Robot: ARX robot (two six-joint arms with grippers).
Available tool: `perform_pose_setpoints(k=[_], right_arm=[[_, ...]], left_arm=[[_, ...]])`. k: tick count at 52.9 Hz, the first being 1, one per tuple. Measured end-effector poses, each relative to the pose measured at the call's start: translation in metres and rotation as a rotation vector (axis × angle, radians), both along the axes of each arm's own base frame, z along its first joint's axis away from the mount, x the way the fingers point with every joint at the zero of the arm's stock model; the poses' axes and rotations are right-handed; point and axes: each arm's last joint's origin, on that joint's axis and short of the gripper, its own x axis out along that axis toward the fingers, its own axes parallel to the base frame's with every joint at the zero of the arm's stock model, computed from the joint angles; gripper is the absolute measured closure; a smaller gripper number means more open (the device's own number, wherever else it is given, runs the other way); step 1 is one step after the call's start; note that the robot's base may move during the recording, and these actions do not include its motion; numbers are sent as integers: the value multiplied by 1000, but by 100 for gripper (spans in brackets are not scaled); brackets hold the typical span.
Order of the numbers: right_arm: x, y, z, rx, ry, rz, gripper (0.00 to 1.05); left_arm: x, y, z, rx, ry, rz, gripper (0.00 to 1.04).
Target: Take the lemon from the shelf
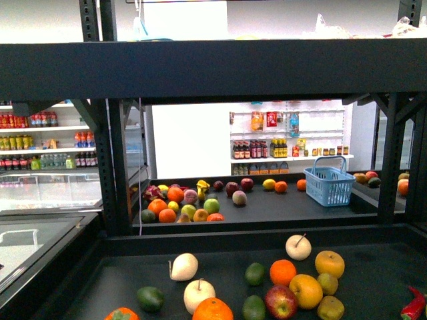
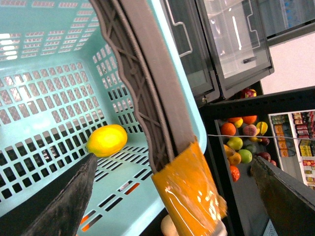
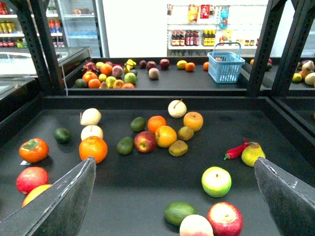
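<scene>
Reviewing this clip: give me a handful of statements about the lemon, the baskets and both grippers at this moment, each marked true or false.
1. A bright yellow lemon lies inside the pale teal slotted plastic basket. True.
2. The left gripper is shut on the lemon. False: its fingers stand wide apart, and the lemon lies loose on the basket floor.
3. The right gripper is open above the dark deck of the black metal-framed shelf. True.
4. The small blue basket with an upright handle on the far deck is full of oranges. False: no fruit shows in it.
5. A red chili pepper lies beside a yellow-green pear. True.
</scene>
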Motion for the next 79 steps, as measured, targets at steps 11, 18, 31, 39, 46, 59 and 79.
perform_pose_setpoints(k=[11,18,31,39,46,59,79], right_arm=[[0,0,0,0,0,0,8],[0,0,0,0,0,0,8],[0,0,0,0,0,0,8],[0,0,0,0,0,-1,8],[0,0,0,0,0,0,8],[0,0,0,0,0,0,8],[0,0,0,0,0,0,8]], left_arm=[[-32,-45,36,241,-58,-124,8],[-57,-85,48,422,-110,-255,8],[-120,-144,23,855,-310,-518,22],[-159,-164,-44,1024,-309,-597,56],[-169,-163,-77,1035,-266,-613,81],[-187,-163,-108,1046,-270,-611,102],[-207,-163,-136,1050,-276,-607,102]])
